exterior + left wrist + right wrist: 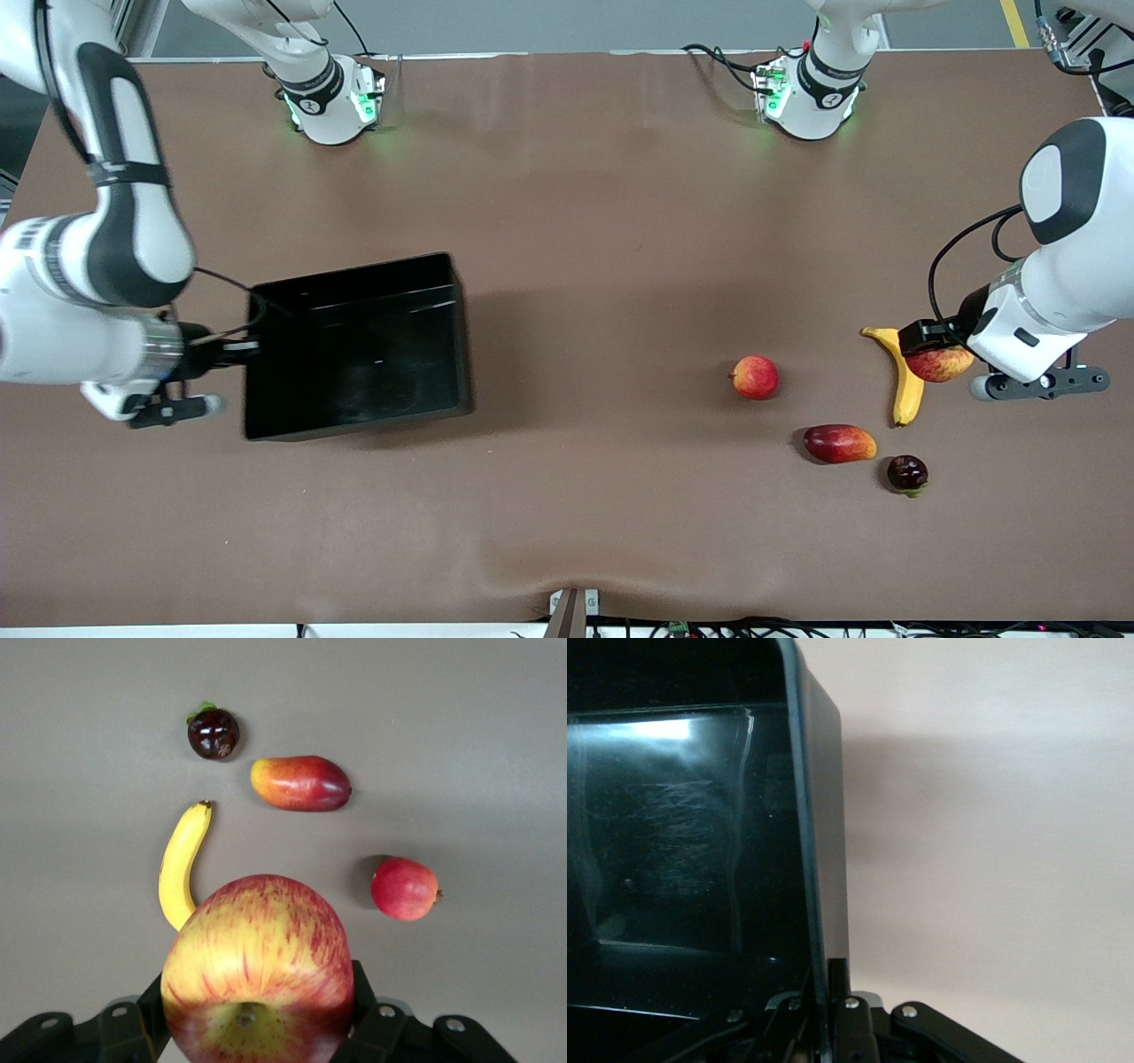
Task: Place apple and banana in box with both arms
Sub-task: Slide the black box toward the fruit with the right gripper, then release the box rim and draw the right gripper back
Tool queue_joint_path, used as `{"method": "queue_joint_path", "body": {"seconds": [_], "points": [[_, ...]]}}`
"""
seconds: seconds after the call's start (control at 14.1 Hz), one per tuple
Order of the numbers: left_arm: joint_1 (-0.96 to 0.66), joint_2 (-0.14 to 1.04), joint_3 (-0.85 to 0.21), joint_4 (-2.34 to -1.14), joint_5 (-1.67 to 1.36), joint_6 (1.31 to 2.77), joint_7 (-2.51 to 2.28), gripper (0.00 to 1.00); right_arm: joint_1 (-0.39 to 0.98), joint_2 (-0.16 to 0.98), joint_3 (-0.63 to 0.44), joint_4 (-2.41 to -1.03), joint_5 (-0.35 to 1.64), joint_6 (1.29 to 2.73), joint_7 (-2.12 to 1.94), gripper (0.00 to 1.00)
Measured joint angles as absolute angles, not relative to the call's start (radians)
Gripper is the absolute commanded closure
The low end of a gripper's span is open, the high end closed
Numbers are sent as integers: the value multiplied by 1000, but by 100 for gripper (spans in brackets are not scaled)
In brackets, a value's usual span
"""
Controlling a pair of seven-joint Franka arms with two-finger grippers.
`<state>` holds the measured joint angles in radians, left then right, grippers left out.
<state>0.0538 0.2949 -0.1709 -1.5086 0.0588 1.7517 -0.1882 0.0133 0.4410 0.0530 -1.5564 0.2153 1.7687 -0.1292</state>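
My left gripper (928,347) is shut on the apple (943,364), red with yellow streaks, over the table at the left arm's end. In the left wrist view the apple (257,979) fills the jaws, a black finger (361,992) on each side. The yellow banana (904,386) lies beside it on the table, and the apple hides one end of the banana (182,864) in that view. The black box (359,347) stands toward the right arm's end. My right gripper (237,349) is shut on its wall (819,815), one finger (852,997) outside it.
A pinkish-red round fruit (755,377), an oblong dark-red mango (839,443) and a small dark fruit (907,472) lie on the brown table near the banana. The same three fruits show in the left wrist view (404,889) (301,782) (213,733).
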Motion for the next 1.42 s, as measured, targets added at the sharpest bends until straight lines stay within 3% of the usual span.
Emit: {"method": "queue_joint_path", "body": {"seconds": [0.5, 1.35, 1.42], "points": [[55, 286, -171, -1479, 49, 1661, -189, 100, 285, 462, 55, -1561, 236, 1864, 203, 100], [53, 250, -175, -1467, 45, 1619, -278, 100, 640, 622, 52, -1662, 237, 2294, 658, 100], [54, 247, -175, -1467, 45, 1602, -284, 100, 643, 633, 51, -1662, 237, 2302, 659, 76]]}}
